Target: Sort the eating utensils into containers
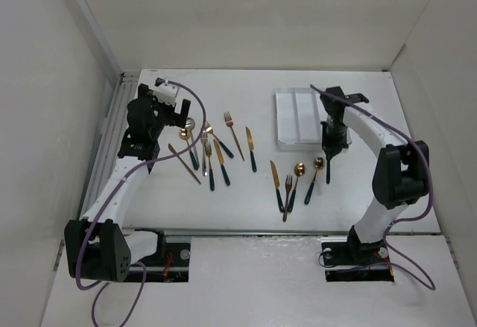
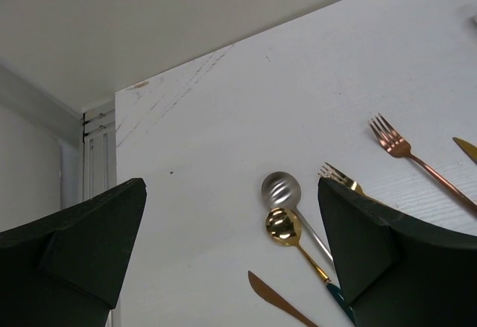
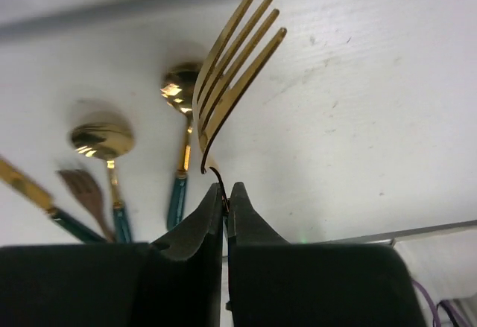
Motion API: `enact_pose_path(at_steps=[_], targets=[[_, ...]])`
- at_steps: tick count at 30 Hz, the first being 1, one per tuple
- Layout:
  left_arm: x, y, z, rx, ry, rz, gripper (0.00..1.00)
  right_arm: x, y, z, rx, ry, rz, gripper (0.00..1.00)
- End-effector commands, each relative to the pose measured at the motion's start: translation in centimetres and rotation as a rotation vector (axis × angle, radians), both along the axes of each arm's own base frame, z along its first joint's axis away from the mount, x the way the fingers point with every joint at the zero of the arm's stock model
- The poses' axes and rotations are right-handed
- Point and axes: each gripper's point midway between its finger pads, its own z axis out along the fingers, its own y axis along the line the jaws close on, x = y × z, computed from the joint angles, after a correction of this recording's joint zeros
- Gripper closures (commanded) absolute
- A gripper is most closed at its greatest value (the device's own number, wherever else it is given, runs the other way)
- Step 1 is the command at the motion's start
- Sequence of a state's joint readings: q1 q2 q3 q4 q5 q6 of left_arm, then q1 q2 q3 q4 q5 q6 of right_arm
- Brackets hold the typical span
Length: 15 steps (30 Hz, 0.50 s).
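The white tray (image 1: 285, 118) with long compartments lies at the back right. My right gripper (image 1: 329, 147) hangs just in front of it, shut on a gold fork (image 3: 235, 66) at its neck, tines up in the wrist view and the dark handle (image 1: 327, 170) hanging down. My left gripper (image 1: 181, 113) is open and empty above the left cluster: a silver spoon (image 2: 281, 189), a gold spoon (image 2: 283, 225), a copper knife (image 2: 272, 297), a gold fork (image 2: 339, 176) and a copper fork (image 2: 391, 141).
A second group lies mid-table in front of the tray: a gold knife (image 1: 276, 182), a copper fork (image 1: 288, 193) and two gold spoons (image 1: 298, 170) (image 1: 318, 164). More forks and a knife (image 1: 252, 148) lie between. White walls enclose the table.
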<state>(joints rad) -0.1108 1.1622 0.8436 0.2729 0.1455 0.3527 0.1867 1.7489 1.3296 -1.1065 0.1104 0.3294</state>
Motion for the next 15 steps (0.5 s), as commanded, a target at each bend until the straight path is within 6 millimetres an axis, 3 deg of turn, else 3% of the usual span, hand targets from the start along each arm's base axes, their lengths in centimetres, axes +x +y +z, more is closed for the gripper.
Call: enact_pose_path(at_steps=[1, 3, 5, 7, 10, 11, 14, 15], targets=[[-0.1, -0.3, 1.9, -0.051, -0.059, 0.007, 0.00, 2.1, 0.0, 5.9, -0.043, -0.151, 0.036, 1.00], [-0.3, -0.3, 1.1, -0.074, -0.032, 0.011, 0.00, 4.6, 0.1, 8.6, -0.107, -0.249, 0.066, 1.00], [-0.7, -0.4, 0.2, -0.096, 0.013, 0.018, 0.00, 6.4, -0.2, 9.6, -0.156, -0.282, 0.076, 1.00], [-1.0, -0.6, -0.6, -0.136, 0.053, 0.028, 0.00, 9.5, 0.3, 11.9, -0.169, -0.393, 0.074, 1.00], [-1.0, -1.1, -1.4, -0.185, 0.108, 0.024, 0.00, 14.3, 0.9, 12.9, -0.186, -0.519, 0.069, 1.00], [-1.4, -1.1, -2.2, -0.181, 0.141, 0.027, 0.00, 16.3, 1.1, 12.2, -0.196, -0.548, 0.072, 1.00], [-2.0, -2.3, -3.1, -0.202, 0.221, -0.029, 0.00, 19.5, 1.3, 11.7, -0.227, -0.592, 0.062, 1.00], [-2.1, -2.5, -2.8, -0.205, 0.225, -0.042, 0.00, 20.4, 1.5, 9.5, -0.238, -0.556, 0.077, 1.00]])
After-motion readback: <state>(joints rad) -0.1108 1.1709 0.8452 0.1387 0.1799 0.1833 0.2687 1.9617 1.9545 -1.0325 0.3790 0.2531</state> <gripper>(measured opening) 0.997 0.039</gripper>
